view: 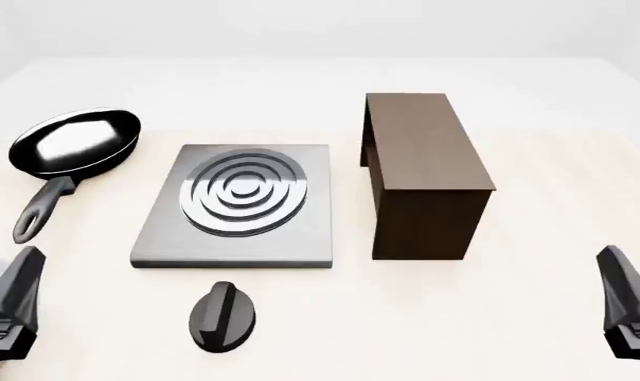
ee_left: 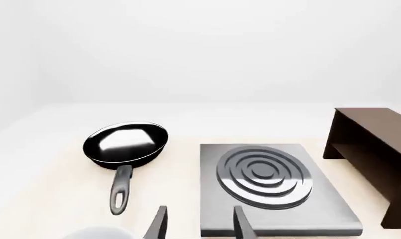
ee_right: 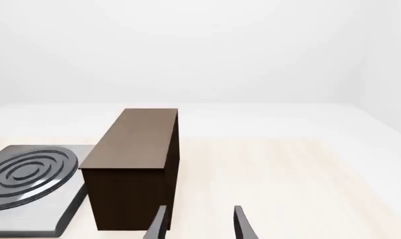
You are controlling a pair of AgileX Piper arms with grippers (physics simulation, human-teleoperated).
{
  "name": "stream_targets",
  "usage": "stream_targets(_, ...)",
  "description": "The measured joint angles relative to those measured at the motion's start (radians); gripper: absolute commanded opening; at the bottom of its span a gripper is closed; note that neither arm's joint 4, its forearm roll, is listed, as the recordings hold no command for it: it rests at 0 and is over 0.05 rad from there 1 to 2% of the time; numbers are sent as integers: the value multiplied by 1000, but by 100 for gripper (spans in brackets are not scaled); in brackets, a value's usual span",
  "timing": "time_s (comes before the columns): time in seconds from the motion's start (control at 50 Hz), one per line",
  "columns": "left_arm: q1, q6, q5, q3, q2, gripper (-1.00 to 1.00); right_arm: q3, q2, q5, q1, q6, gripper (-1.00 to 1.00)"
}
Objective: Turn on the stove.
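The stove point(view: 298, 242) is a flat brushed-silver slab with raised concentric rings, lying left of the table's middle. Its small black ridged knob point(view: 222, 317) sits apart on the table, just in front of the slab's near edge. My left gripper point(ee_left: 199, 224) is open and empty, low at the near left, short of the stove point(ee_left: 267, 181); the knob is out of this view. My right gripper point(ee_right: 199, 224) is open and empty at the near right, far from the knob. In the front view both grippers show only as dark shapes at the bottom corners.
A black frying pan point(view: 76, 141) lies at the far left, its handle pointing toward the near edge. A dark brown wooden cabinet point(view: 424, 159) stands right of the stove, between it and my right gripper point(view: 623, 305). Bare light tabletop lies around the knob.
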Motion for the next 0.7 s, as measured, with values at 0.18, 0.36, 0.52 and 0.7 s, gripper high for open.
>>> stream_targets(0.18,-16,-4,-6,-3,24,100,-2,2,-1,-3,1,100)
stream_targets(0.36,-26,-20,-4,-37,74,100,-2,3,-1,-2,1,100)
stream_targets(0.52,-18,-17,35,-55,38,100,-3,4,-1,0,1,100)
stream_targets(0.7,-15,-16,55,-64,21,100,-3,5,-1,1,0,100)
